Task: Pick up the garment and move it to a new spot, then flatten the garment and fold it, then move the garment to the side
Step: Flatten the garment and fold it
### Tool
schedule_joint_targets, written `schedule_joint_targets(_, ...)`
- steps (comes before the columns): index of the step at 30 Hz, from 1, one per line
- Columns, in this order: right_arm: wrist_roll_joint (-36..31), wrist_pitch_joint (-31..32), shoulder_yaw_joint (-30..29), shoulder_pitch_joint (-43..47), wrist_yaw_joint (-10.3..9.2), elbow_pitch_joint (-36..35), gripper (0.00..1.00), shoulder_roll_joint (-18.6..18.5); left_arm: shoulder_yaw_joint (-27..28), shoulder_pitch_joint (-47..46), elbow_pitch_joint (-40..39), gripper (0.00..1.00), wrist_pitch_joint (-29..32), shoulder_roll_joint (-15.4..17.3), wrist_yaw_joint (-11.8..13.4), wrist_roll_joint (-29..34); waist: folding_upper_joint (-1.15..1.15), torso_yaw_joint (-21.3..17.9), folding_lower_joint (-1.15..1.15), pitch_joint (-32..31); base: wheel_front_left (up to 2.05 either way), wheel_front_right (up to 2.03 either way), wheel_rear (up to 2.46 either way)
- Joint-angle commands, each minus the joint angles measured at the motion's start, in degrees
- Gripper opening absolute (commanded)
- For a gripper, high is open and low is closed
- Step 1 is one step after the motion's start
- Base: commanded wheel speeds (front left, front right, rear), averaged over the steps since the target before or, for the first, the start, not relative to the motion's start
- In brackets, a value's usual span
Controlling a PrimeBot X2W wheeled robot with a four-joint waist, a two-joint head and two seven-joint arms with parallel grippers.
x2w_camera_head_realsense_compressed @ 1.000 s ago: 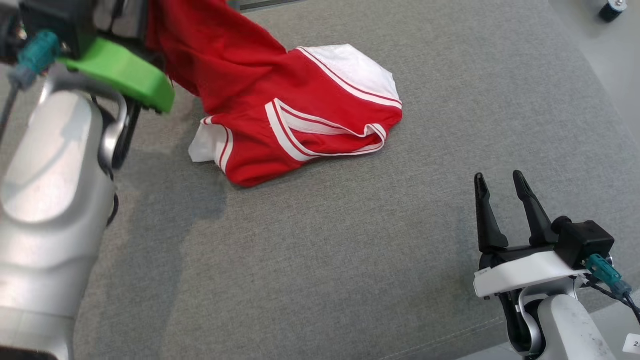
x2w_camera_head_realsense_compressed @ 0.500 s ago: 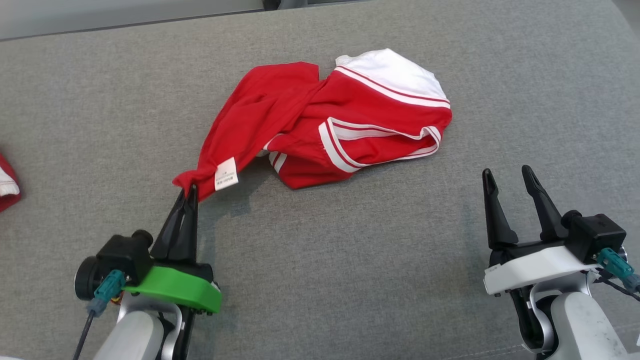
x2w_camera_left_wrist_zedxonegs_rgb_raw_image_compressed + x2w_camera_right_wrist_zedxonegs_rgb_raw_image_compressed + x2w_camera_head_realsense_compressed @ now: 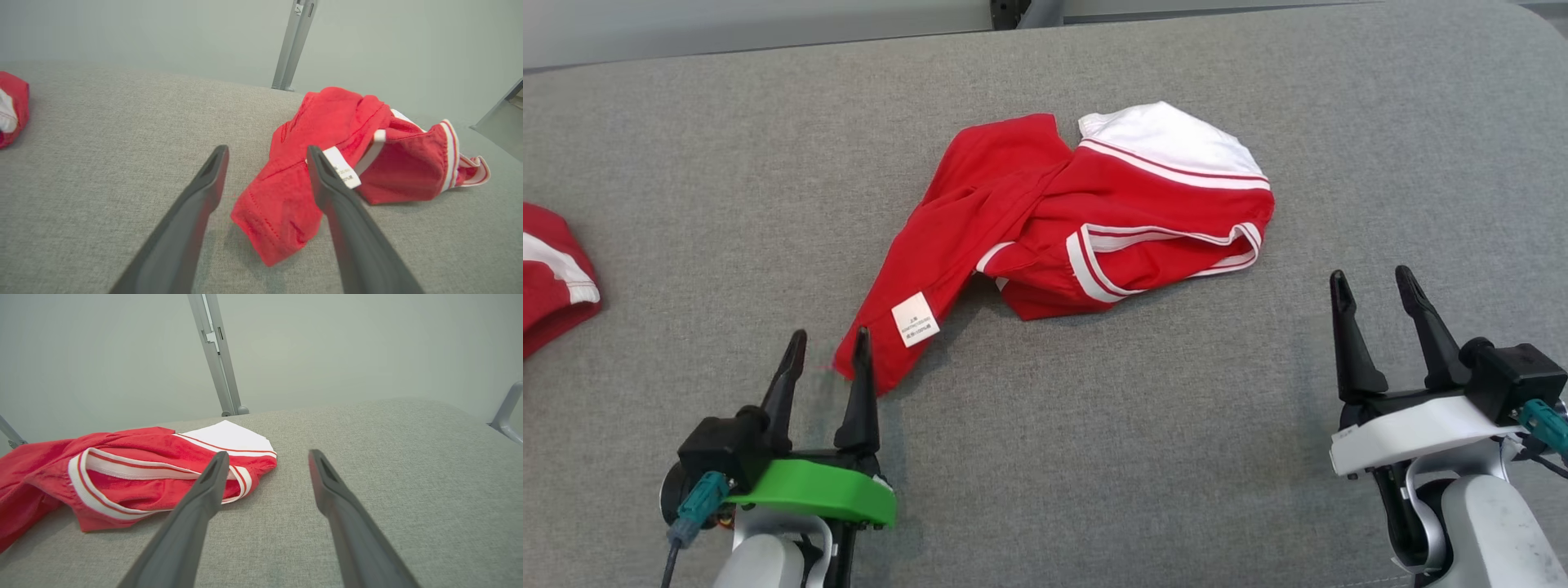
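We see a grey fabric-covered surface [image 3: 1094,457] from above, with a red shirt [image 3: 1094,204] with white striped trim lying crumpled near its middle. One long corner of the shirt, carrying a white care label [image 3: 915,319], trails toward our left gripper [image 3: 831,332]. That gripper's fingers stand wide apart and grip nothing; the shirt's corner lies loose on the surface between them. Our right gripper [image 3: 1370,273] hovers near the shirt's white sleeve, apart from it, fingers also spread wide and empty. A second red garment [image 3: 551,269] sits at the far left edge. We judge the shirt set down at its spot. Flattening, folding and moving it aside are not yet done.
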Motion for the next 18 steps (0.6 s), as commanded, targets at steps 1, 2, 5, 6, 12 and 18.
schedule_joint_targets(1,0.1,0.1,-0.6,0.8,-0.01,-0.4,1.0,-0.3,1.5,0.8,-1.7,1.0,-0.4,-0.5,-0.1,1.6,0.0,0.1,0.0,-0.5,0.0,0.0,0.0)
schedule_joint_targets(2,-0.1,0.2,-0.8,0.9,0.0,-0.6,1.0,-0.4,2.4,1.0,-2.9,1.0,-0.4,-0.9,0.0,2.5,0.0,0.2,0.0,-0.7,0.0,0.0,0.0)
schedule_joint_targets(5,-0.9,0.3,-1.7,1.0,0.0,-0.9,1.0,-0.7,4.9,1.2,-6.7,1.0,-0.4,-1.6,0.8,5.6,0.0,0.2,0.0,-1.6,0.0,0.0,0.0)
schedule_joint_targets(6,-1.0,0.5,-2.0,1.0,-0.01,-1.0,1.0,-0.8,5.4,1.5,-7.4,1.0,-0.4,-1.7,1.1,6.3,0.0,0.3,0.0,-1.9,0.0,0.0,0.0)
schedule_joint_targets(12,-1.9,1.1,-3.2,2.1,-0.01,-1.0,1.0,-1.3,6.7,2.1,-8.8,1.0,-0.3,-0.7,1.6,9.6,0.0,0.3,0.0,-4.6,0.0,0.0,0.0)
schedule_joint_targets(18,-2.3,1.7,-3.1,3.1,-0.01,-1.2,1.0,-1.0,6.4,3.3,-8.0,1.0,0.2,0.0,2.1,10.1,0.0,0.5,0.0,-6.0,0.0,0.0,0.0)
